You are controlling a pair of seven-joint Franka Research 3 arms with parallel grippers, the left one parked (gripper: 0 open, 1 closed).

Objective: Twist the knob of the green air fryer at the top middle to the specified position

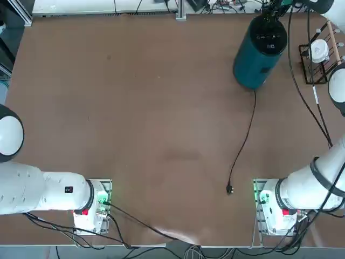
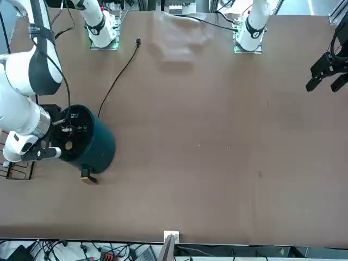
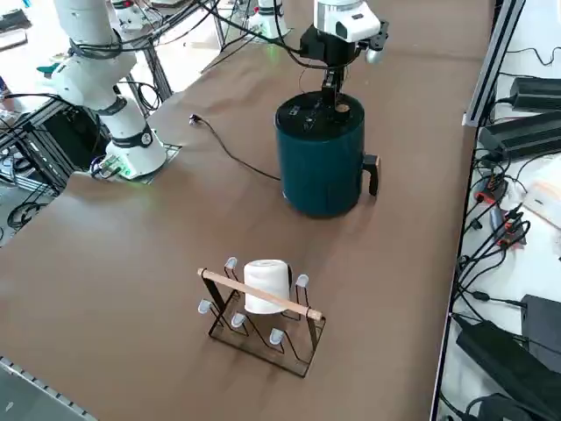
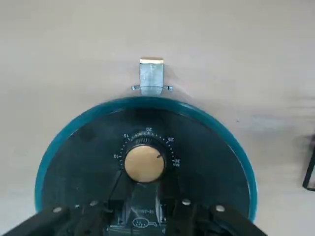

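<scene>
well, my right gripper [image 4: 144,178] is over the green air fryer [image 3: 320,167], its fingers closed in on the knob [image 4: 144,163] — pinching its sides. the knob sits on the fryer's black top, its tan face showing between my fingers. the fryer stands upright at the table's far side, right of the middle — a black cord [image 1: 248,129] trails from it towards my base.

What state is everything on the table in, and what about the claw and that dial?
Green air fryer: upright
Knob: mark pointing between 25 and 30
Right claw: at the fryer's top, shut on the knob
Power cord: plug end loose on the table
Wire rack: standing, white object inside
</scene>
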